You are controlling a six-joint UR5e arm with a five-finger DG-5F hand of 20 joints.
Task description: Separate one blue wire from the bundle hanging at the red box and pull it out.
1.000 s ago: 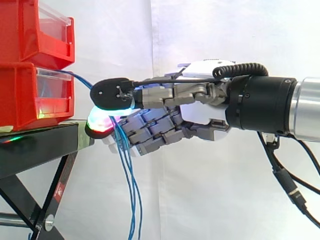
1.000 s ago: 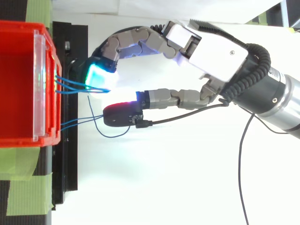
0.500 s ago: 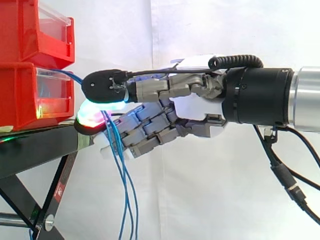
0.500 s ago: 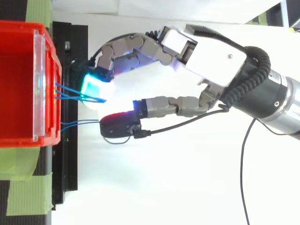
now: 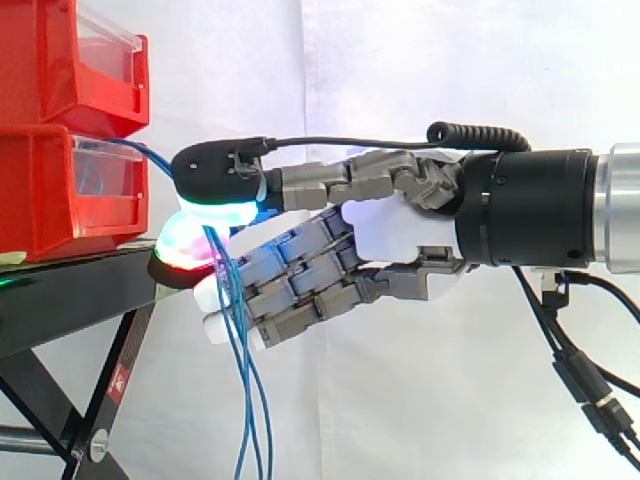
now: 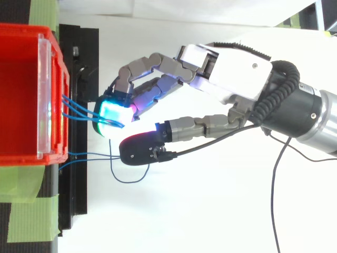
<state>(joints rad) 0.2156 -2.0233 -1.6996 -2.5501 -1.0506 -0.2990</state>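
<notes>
Several thin blue wires [image 5: 243, 400] leave the front of the lower red bin [image 5: 40, 190] and hang down past the black stand. From above, three wires [image 6: 71, 105] run to a glowing cyan fingertip [image 6: 110, 113]. A pair [image 6: 87, 156] runs under the black thumb tip [image 6: 139, 150] and ends in a small loop. My hand [image 5: 400, 230] reaches in from the right, just off the bin's front. Its fingers are curled beneath the thumb. The wires pass between the green-lit thumb pad [image 5: 222, 205] and a red-glowing fingertip [image 5: 180, 250], pinched there.
A second red bin [image 5: 80, 60] sits on top of the lower one. The black stand [image 5: 70, 290] with slanted legs carries both. Green tape [image 6: 26, 211] lies on the stand's top, by the bin. A white curtain hangs behind.
The hand shifted along the bin's front. Its thumb stayed over the pair of wires, and the fingers curled in closer under it. The hanging wires drifted left.
</notes>
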